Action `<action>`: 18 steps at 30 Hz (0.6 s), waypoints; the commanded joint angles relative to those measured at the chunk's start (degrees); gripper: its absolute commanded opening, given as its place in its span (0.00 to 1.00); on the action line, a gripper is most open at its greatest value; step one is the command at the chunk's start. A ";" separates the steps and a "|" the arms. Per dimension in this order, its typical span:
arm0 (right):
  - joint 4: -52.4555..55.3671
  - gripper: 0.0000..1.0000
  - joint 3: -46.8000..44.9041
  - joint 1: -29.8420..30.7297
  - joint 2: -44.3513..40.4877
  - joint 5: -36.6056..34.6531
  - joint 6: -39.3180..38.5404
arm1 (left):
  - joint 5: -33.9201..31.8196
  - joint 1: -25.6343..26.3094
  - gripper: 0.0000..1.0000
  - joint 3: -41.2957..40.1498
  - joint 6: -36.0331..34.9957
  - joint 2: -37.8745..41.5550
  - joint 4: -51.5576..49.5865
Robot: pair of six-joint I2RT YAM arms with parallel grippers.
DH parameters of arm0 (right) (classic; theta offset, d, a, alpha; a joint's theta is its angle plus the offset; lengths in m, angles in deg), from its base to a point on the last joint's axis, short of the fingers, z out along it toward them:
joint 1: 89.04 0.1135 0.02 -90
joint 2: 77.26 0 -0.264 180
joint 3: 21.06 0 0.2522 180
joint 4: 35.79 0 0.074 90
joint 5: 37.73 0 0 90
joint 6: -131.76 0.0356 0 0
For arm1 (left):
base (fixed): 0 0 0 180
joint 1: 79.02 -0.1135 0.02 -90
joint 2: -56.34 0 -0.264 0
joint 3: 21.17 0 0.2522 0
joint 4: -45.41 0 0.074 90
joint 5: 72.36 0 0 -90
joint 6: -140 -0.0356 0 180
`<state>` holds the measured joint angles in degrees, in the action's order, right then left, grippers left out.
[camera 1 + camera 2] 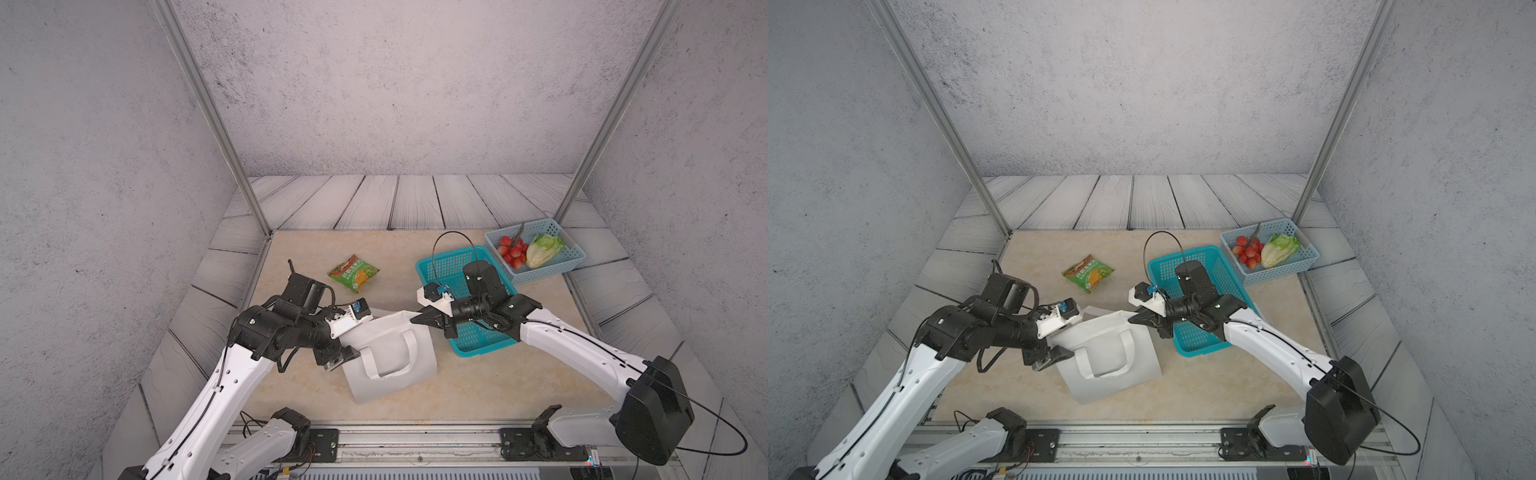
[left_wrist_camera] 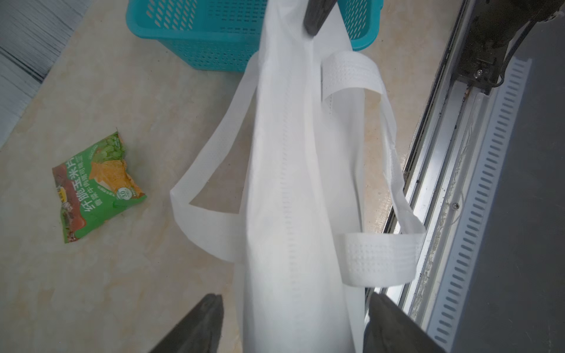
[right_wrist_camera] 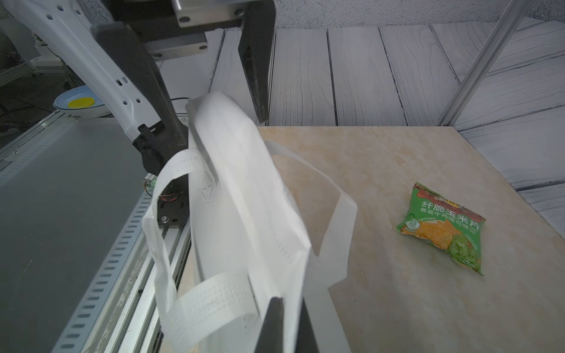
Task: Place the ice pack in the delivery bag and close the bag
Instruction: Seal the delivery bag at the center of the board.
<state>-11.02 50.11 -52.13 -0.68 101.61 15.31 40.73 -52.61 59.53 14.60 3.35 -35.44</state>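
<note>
The white delivery bag (image 1: pixel 390 357) stands in the middle of the table, its mouth pulled flat and its loop handles (image 2: pixel 379 259) hanging down either side. My right gripper (image 1: pixel 415 319) is shut on the bag's upper right corner, with the fabric edge pinched between its fingers (image 3: pixel 289 302). My left gripper (image 1: pixel 353 336) is at the upper left corner, open, one finger on each side of the bag's edge (image 2: pixel 295 296) without clamping it. From the right wrist view its two fingers (image 3: pixel 256 76) stand apart around that corner. No ice pack shows in any view.
A green snack packet (image 1: pixel 354 272) lies behind the bag. A teal mesh basket (image 1: pixel 473 351) sits right of the bag, under my right arm. A pale blue basket (image 1: pixel 577 253) holding tomatoes and lettuce stands at the back right. A metal rail (image 1: pixel 415 440) runs along the front edge.
</note>
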 commanded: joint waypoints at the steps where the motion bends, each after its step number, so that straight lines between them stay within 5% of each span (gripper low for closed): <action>1: 1.44 0.00 -1.24 -0.45 -0.43 -1.21 -0.41 | -3.72 -0.44 0.95 -6.20 -5.15 6.90 -2.21; 8: 0.59 0.00 -1.70 -0.43 -0.61 0.17 0.35 | -5.85 -2.01 0.97 -20.03 -3.59 17.06 17.87; 18: 0.11 0.00 -2.80 -0.68 -1.41 -0.30 0.18 | 8.33 -8.62 0.85 -27.04 4.99 15.82 31.45</action>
<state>-12.84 48.32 -52.97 -0.90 101.40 15.59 42.87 -58.68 34.00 16.55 18.43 -11.33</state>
